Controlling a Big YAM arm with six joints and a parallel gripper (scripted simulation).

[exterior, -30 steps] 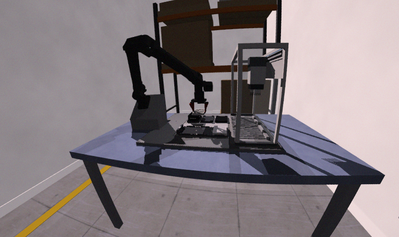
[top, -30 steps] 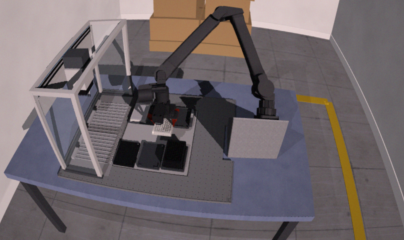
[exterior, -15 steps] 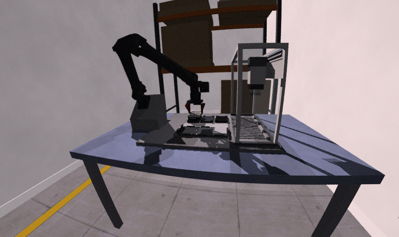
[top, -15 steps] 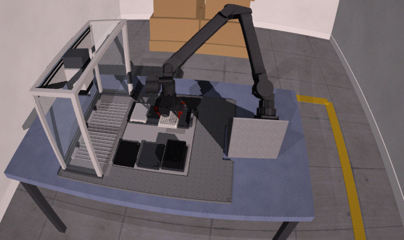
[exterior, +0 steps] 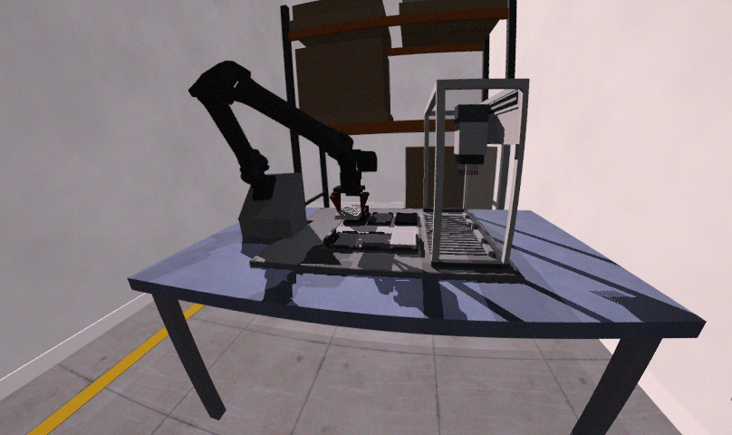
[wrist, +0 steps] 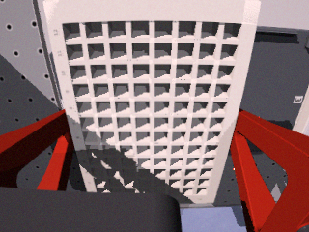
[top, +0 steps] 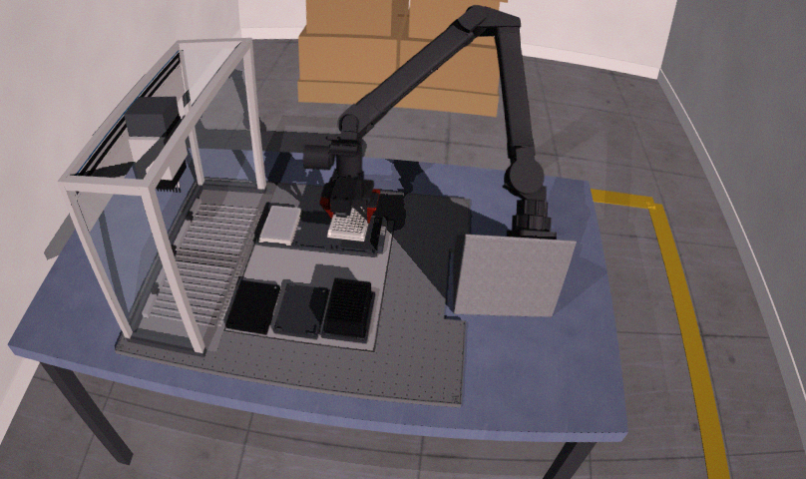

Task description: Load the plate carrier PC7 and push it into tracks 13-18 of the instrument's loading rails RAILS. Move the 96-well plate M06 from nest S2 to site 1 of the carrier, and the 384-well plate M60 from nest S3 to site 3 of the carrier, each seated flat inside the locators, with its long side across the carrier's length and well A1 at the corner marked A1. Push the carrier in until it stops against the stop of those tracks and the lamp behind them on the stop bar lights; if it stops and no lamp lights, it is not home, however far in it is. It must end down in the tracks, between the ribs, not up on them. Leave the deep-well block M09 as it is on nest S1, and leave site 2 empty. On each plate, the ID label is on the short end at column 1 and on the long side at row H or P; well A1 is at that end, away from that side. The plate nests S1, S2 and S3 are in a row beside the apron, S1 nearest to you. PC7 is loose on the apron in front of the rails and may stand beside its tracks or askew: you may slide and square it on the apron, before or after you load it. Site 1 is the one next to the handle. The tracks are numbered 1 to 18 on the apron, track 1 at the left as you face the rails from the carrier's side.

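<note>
The end effector (wrist: 154,155) is closed on the 96-well plate M06 (top: 347,226), its red fingers bearing on the plate's two long sides, as the wrist view shows. In the top view the plate is held over the handle end of the carrier PC7 (top: 312,239), in the air well above site 1; it is not seated inside the locators. The white 384-well plate M60 (top: 279,224) lies on the carrier at the end nearest the rails RAILS (top: 208,248). The carrier stands on the apron (top: 312,266), outside the tracks. Of the three nests beside the apron, the one nearest the arm's base holds the dark deep-well block M09 (top: 348,307). The surface (top: 514,367) carries the whole assembly.
</note>
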